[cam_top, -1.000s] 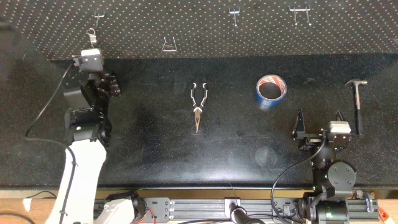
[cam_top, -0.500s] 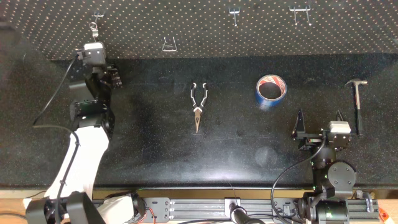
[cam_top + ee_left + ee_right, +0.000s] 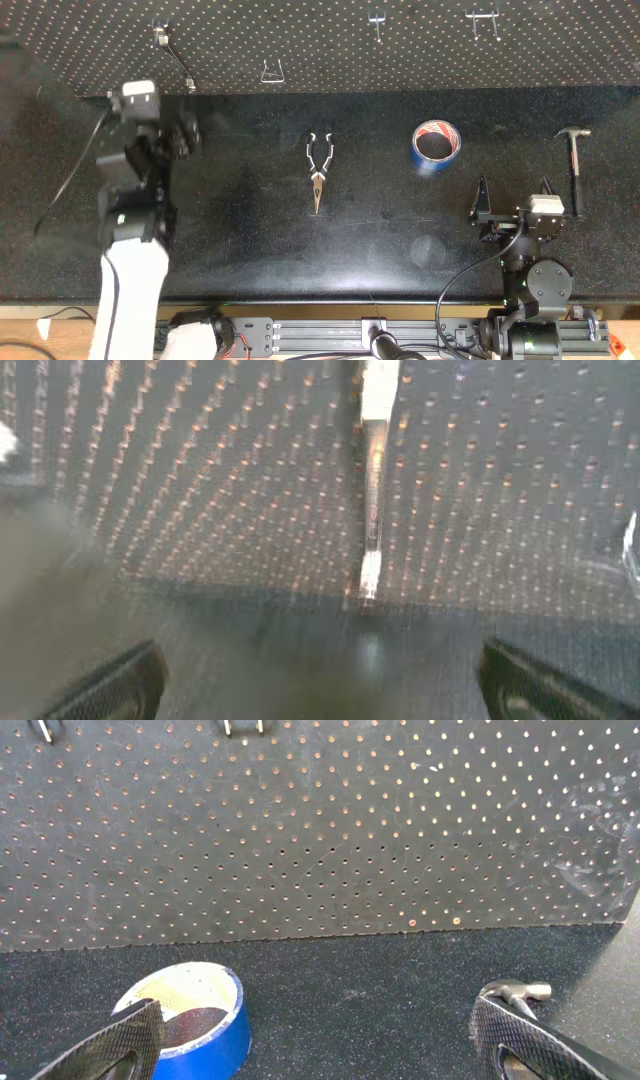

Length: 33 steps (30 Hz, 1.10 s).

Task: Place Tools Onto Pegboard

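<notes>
Pliers [image 3: 318, 176] lie left of tape [image 3: 436, 127], hammer [image 3: 575, 170] rightmost.

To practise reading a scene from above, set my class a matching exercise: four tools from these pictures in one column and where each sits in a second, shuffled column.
Things:
1 pliers
2 tape roll
3 hammer
4 slim metal tool

Places:
A hanging on the pegboard
B on the table, far right
C on the table, middle
D on the table, between pliers and hammer

Pairs: 1-C; 2-D; 3-B; 4-A
</notes>
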Each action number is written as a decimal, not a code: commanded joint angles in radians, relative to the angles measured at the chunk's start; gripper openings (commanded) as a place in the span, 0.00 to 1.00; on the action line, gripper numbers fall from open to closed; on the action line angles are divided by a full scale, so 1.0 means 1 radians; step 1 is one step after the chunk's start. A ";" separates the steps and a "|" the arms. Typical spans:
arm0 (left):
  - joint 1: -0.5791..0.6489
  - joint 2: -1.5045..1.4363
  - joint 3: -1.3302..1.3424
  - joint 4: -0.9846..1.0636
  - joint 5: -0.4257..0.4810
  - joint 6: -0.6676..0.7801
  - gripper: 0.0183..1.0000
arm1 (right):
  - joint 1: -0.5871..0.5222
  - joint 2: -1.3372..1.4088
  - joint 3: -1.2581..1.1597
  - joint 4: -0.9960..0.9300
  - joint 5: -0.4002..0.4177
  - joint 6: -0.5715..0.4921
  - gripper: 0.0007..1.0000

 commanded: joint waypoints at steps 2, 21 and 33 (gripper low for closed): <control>0.000 -0.324 -0.002 -0.351 -0.079 -0.019 1.00 | -0.006 -0.005 -0.003 -0.005 -0.006 -0.014 1.00; 0.000 -0.684 -0.002 -0.441 0.113 -0.019 1.00 | -0.006 -0.005 -0.003 -0.005 -0.006 -0.014 1.00; 0.000 -0.684 -0.002 -0.474 0.132 -0.018 1.00 | -0.006 -0.005 -0.003 -0.005 -0.006 -0.014 1.00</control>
